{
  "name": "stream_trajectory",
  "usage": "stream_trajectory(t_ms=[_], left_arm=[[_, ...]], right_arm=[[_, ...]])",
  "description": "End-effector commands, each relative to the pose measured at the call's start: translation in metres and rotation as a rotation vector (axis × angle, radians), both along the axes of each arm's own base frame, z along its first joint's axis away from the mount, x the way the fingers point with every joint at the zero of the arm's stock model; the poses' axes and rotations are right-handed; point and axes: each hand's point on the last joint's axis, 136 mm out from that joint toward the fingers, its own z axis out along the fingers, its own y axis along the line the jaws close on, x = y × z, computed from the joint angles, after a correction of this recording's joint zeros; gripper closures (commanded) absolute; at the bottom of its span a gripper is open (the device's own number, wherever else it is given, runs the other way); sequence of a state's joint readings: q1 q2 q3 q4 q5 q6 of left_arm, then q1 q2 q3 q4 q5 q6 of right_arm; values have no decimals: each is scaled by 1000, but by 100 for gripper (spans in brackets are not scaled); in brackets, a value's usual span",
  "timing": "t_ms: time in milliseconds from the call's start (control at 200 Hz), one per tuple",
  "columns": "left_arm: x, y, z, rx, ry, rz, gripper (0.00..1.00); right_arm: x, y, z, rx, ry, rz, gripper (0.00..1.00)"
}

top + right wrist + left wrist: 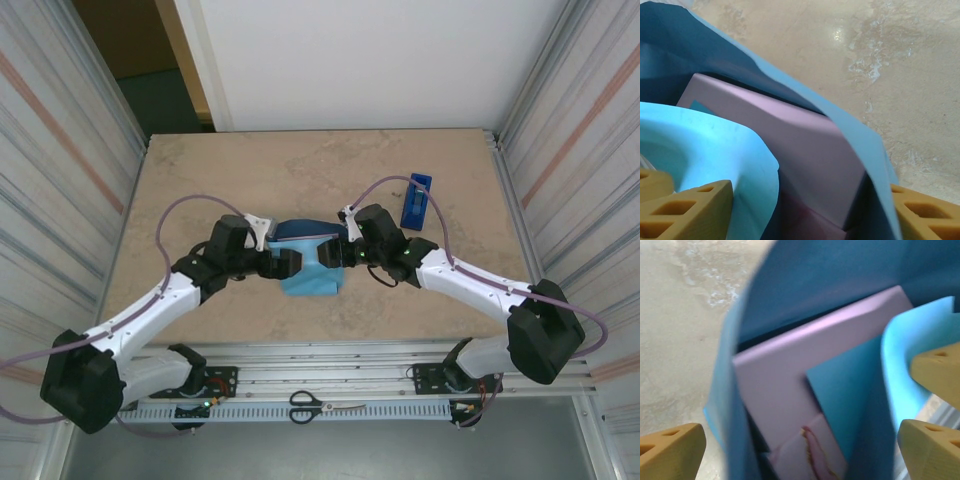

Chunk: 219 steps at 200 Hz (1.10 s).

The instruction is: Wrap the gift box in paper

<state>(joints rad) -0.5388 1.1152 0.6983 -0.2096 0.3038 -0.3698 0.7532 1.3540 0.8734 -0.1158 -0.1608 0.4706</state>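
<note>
- The table (200, 190) is a pale, stone-patterned top. It lies under both sets of jaws and shows bare beyond their tips.
- The paper (310, 280) sits between the two grippers where they meet. It is folded up around the box, dark navy inside and sky blue outside, and a loose light-blue flap curls towards the fingers in each wrist view.
- The gift box (780, 385) lies inside the paper, between the left jaws. Its pink lid is bare and a marbled side shows below it.
- The left gripper (800, 445) has its jaws spread wide either side of the bundle, gripping nothing.
- The right gripper (805, 215) has its jaws apart around the paper and box. I cannot tell whether they pinch the paper.
- A dark-blue tape dispenser (416, 200) lies behind the right jaws, apart from them.
- Scissors (325, 405) lie well in front of both jaws, on the base rail.
</note>
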Motion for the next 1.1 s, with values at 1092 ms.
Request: stream_trajectory(t_ms=[1092], left_arm=[[21,1,15,-9,-36,101,31]], right_arm=[[5,-30,-45,-217,-108,-307,40]])
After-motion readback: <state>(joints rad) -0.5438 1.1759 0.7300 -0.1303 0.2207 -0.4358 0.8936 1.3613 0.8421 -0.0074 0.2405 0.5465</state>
